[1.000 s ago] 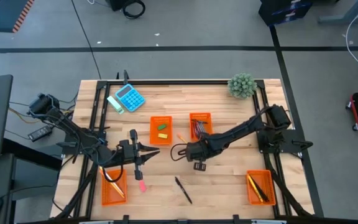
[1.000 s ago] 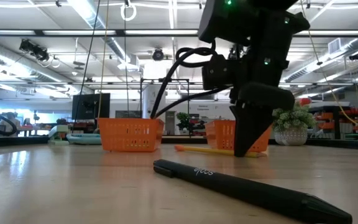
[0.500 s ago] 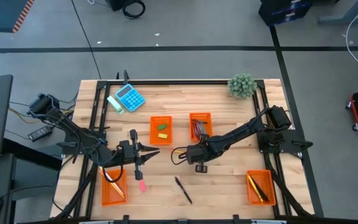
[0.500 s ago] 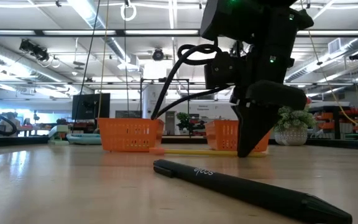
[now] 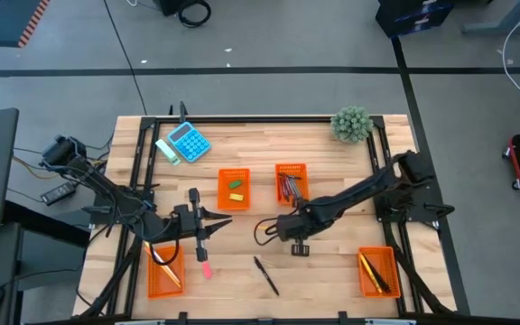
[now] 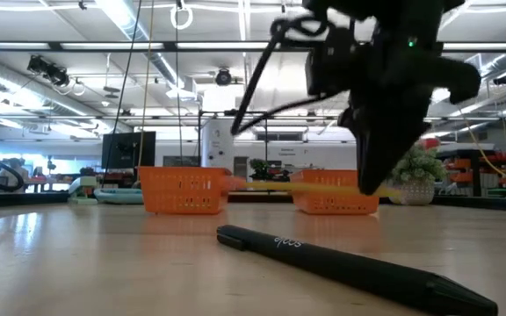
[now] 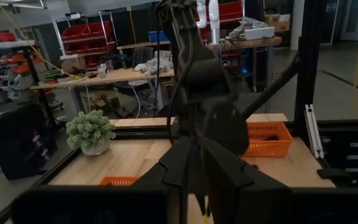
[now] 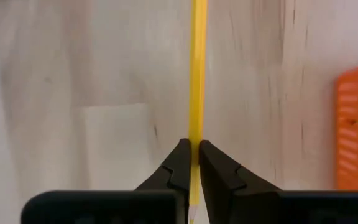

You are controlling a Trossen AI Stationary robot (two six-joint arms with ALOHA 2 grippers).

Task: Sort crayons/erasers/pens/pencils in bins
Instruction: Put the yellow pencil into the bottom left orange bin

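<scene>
Wooden tabletop (image 5: 332,153) carries four orange bins: two mid-table (image 5: 234,188) (image 5: 291,180), one at the near left corner (image 5: 164,271), one at the near right corner (image 5: 376,271). Right arm reaches across to mid-table; right hand (image 8: 191,152) pinched on a yellow pencil (image 8: 197,68), which in the low view hangs level above the wood, clear of the surface (image 6: 310,185). Left hand (image 5: 201,244) hovers beside the near left bin; fingers look nearly together, holding nothing seen. Blue calculator (image 5: 188,141) at the far left, small potted plant (image 5: 351,123) far right. Black pen (image 5: 265,275) lies loose near the front edge; pink eraser (image 5: 206,269) just below the left hand
</scene>
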